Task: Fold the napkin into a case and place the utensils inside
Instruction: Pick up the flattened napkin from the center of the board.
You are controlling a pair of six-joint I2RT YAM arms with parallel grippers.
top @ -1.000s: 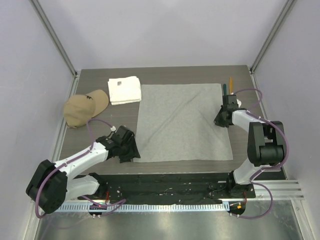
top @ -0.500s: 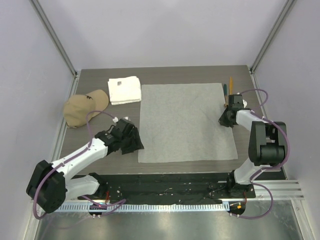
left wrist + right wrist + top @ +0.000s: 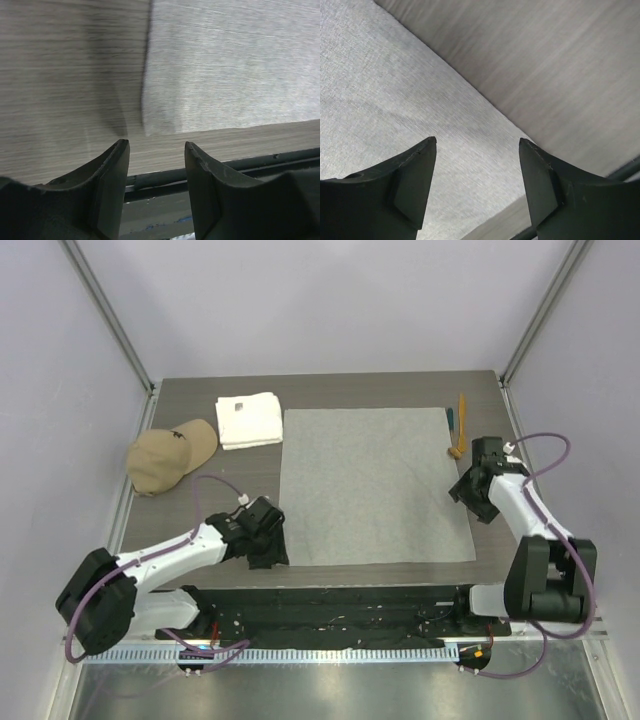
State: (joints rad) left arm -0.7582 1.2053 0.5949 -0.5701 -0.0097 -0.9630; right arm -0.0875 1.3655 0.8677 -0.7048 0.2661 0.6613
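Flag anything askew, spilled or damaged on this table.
Nothing stands out. The napkin lies flat and unfolded, the utensils sit together off its far right corner, and the white towel and tan cap rest at the left.

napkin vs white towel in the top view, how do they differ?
The napkin is light grey; the white towel is bright white. The napkin is far larger than the white towel. The napkin lies spread as one thin sheet; the white towel is a thick folded square. Both are cloth, flat on the table.
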